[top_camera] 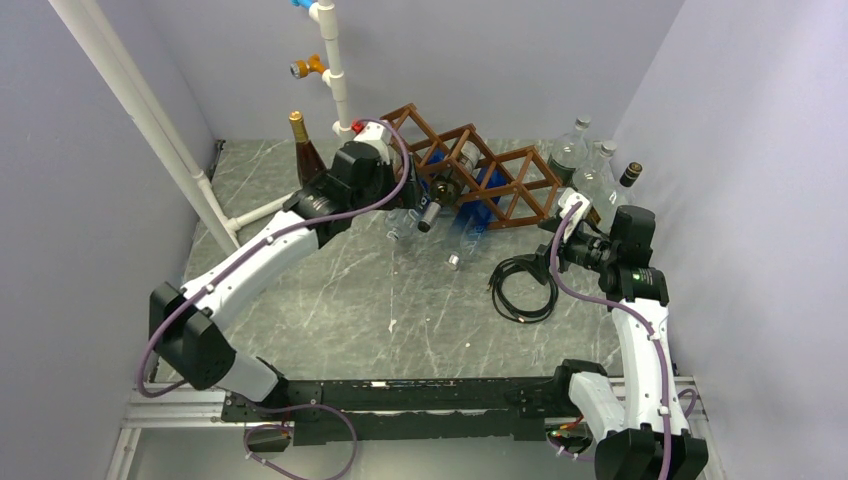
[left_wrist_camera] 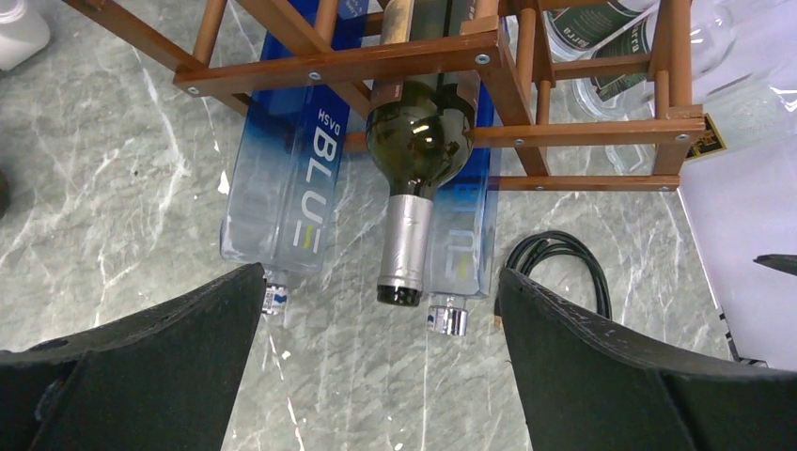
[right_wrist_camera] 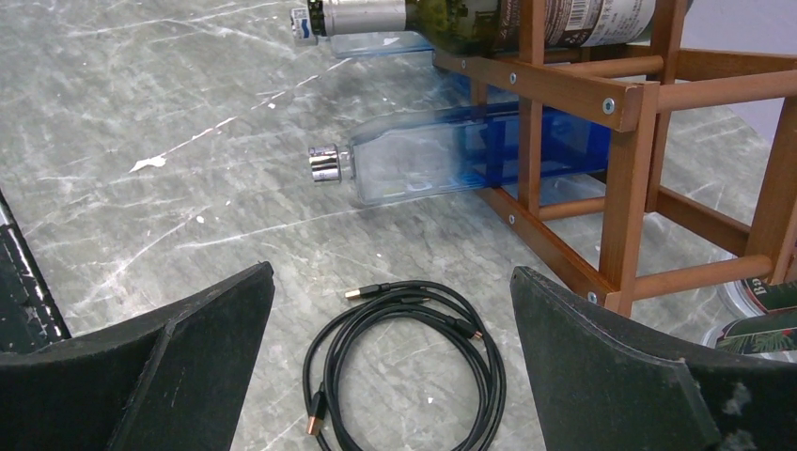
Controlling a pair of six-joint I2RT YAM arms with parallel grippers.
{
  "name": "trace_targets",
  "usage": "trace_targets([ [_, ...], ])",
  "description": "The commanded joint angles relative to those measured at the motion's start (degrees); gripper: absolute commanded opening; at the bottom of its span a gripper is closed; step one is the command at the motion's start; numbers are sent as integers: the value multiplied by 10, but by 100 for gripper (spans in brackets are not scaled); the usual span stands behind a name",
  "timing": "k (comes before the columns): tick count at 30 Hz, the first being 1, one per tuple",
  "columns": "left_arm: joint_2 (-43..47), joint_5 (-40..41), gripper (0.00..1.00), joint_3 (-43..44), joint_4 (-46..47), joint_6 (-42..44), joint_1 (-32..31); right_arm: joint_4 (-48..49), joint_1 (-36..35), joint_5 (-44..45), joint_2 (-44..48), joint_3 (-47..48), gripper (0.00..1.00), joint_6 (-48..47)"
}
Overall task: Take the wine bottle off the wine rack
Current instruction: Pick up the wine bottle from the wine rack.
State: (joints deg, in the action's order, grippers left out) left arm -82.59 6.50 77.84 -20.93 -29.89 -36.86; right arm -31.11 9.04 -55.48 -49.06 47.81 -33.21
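grey marble tabletop (left_wrist_camera: 113,188): dark green glass wine bottle (left_wrist_camera: 418,141) in brown wooden lattice rack (left_wrist_camera: 329,68), neck out.
left gripper (left_wrist_camera: 381,282), right gripper (right_wrist_camera: 393,277) wide apart, empty; bottle likely heavy, slick, breakable: grip foiled neck.

The wine bottle (left_wrist_camera: 420,141) lies in the wine rack (left_wrist_camera: 338,68), cable (right_wrist_camera: 414,293) before it.

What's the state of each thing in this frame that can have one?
Wine bottle: lying in the wine rack, neck sticking out, not gripped.
Wine rack: standing on the table.
Two blue bottles: lying in lower cells, capped.
Cable: coiled on the table.
Left gripper: jaws open, empty.
Right gripper: jaws open, empty.
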Motion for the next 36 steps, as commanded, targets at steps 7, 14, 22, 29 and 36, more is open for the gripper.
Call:
trace_targets([
  [7, -85, -37, 99, 72, 16, 46, -3, 20, 4, -1, 6, -2, 100, 2],
  [14, -135, -56, 100, 98, 9, 77, -3, 21, 4, -1, 7, -3, 100, 2],
  [22, -167, -91, 99, 100, 46, 98, -2, 21, 4, -1, 8, -4, 100, 2],
  [29, -200, -101, 99, 116, 39, 99, -1, 19, 5, -2, 9, -4, 100, 0],
  [36, -219, -114, 100, 125, 44, 99, -1, 19, 5, -2, 10, -4, 100, -1],
])
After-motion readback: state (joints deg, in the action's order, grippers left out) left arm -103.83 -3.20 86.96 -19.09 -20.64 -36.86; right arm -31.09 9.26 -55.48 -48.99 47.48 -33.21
